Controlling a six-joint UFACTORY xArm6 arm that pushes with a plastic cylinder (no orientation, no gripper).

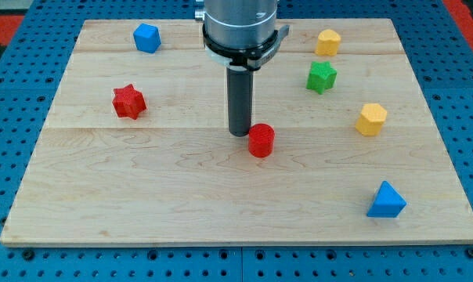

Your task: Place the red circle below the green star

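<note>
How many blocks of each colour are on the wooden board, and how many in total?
Red: 2, the red star and the red circle
Blue: 2, the blue block and the blue triangle
Yellow: 2, the upper yellow block and the lower yellow block
Green: 1, the green star
Total: 7

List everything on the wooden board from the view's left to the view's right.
Red star block → blue cube block → my tip → red circle block → green star block → yellow block near the view's top → yellow hexagonal block → blue triangular block.
</note>
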